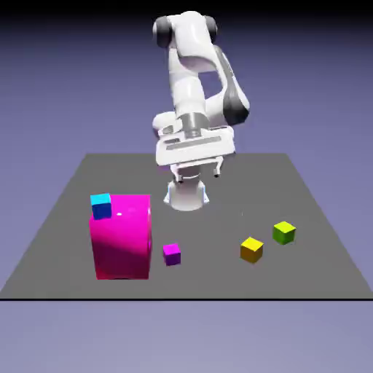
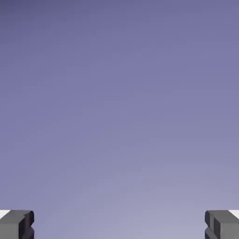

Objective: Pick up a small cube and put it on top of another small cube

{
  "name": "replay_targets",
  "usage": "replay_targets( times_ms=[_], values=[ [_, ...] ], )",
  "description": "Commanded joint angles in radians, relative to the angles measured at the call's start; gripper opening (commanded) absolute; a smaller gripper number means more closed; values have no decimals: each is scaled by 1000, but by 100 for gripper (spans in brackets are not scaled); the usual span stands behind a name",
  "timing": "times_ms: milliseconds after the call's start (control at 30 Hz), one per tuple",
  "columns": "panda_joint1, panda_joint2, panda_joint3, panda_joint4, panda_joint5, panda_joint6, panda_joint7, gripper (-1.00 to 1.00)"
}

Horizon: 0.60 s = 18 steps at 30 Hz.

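The small yellow cube [image 1: 251, 249] rests on the grey table toward the exterior view's right front. Just beyond it, a little further right, sits the small lime-green cube [image 1: 284, 232], apart from the yellow one. My gripper [image 1: 195, 173] hangs high above the table's middle back, far from both cubes, open and empty. The hand view holds only the plain backdrop, with my two grey fingertips [image 2: 16, 224] spread wide at the bottom corners and nothing between them.
A big magenta block [image 1: 122, 237] stands at the exterior view's left front with a cyan cube [image 1: 101, 205] on its top left end. A small purple cube [image 1: 172, 253] lies just right of the block. The table's front edge [image 1: 186, 297] runs close below them.
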Motion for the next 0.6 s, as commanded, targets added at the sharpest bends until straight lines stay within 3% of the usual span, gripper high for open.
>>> replay_targets(
  times_ms=[0,567],
  values=[
    [11,16,-1,11,44,10,-22,0],
    [200,284,-14,193,783,183,-394,0]
  ],
)
